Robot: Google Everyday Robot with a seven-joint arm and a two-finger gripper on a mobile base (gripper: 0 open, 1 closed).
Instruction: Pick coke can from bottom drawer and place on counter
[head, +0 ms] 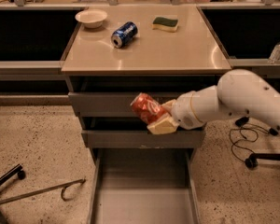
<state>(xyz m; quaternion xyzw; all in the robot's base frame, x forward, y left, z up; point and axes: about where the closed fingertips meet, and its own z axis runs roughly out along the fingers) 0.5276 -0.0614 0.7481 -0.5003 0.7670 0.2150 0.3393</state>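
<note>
The red coke can (146,108) is tilted and held in my gripper (158,116), in front of the upper drawer fronts, above the open bottom drawer (142,190). My white arm reaches in from the right. The gripper is shut on the can, its beige fingers (163,125) below and behind it. The can is below the level of the beige counter (177,48). The bottom drawer is pulled out and its grey floor is bare.
On the counter lie a blue soda can (124,34) on its side, a white bowl (91,18) at back left and a green sponge (165,23) at the back. A water bottle (276,49) stands far right. Cables and chair legs (261,157) lie on the floor right.
</note>
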